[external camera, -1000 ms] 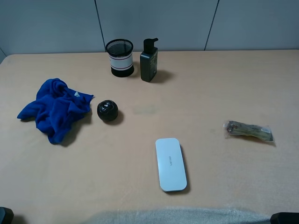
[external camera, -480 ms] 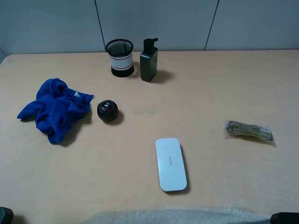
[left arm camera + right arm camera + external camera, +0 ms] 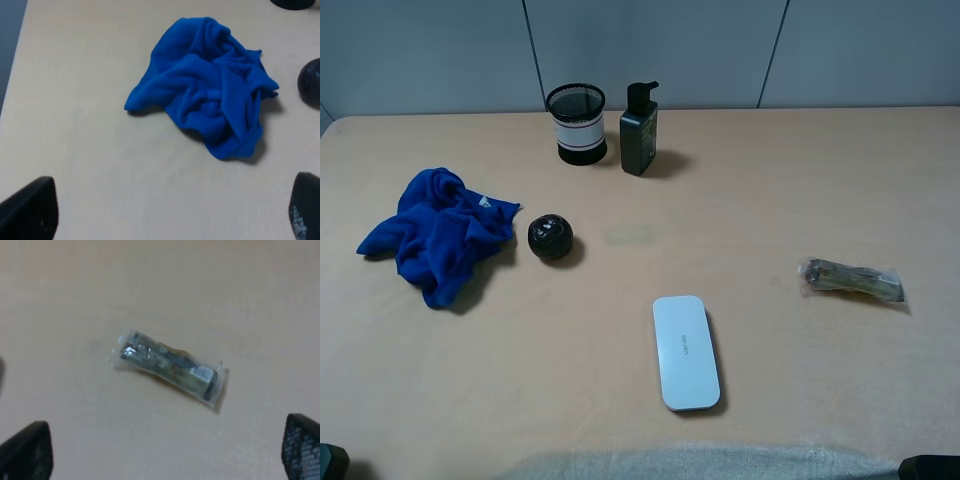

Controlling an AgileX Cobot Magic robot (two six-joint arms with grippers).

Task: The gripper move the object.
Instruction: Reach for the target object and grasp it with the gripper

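Right gripper (image 3: 162, 452), jaws spread wide and empty, stands well apart from the packet (image 3: 167, 367).

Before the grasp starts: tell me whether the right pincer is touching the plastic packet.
Apart. The right wrist view shows the right pincer open, with a strip of table visible between it and the plastic packet.

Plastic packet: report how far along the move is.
Done: nothing visible; the plastic packet lies flat on the table, untouched, to the right of the white case. In hand: the right gripper is open above the table, its wrist camera facing the packet, no contact. Left: descend, grip the packet and move it.
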